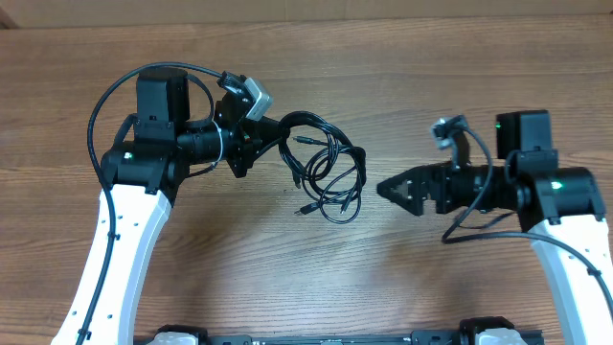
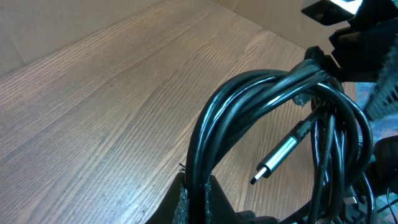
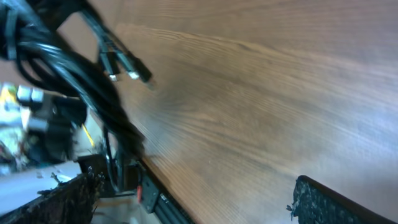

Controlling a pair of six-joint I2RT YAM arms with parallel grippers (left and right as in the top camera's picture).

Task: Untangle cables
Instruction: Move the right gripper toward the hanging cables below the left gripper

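A bundle of thin black cables (image 1: pixel 326 168) in tangled loops hangs in the air over the table's middle, with small plug ends sticking out. My left gripper (image 1: pixel 251 144) is shut on the bundle's left end; in the left wrist view the cables (image 2: pixel 261 93) run up from between the fingers (image 2: pixel 198 199), and a silver-tipped plug (image 2: pixel 277 158) hangs inside the loop. My right gripper (image 1: pixel 388 188) is open and empty, a short way right of the bundle. In the right wrist view the cables (image 3: pixel 68 62) and plug ends (image 3: pixel 127 68) show at upper left, ahead of the open fingers (image 3: pixel 193 199).
The wooden table (image 1: pixel 402 77) spreads all round. Thick black wires loop off each arm, the left one (image 1: pixel 96 115) and the right one (image 1: pixel 469 225). The frame's front rail (image 1: pixel 326 337) runs along the near edge.
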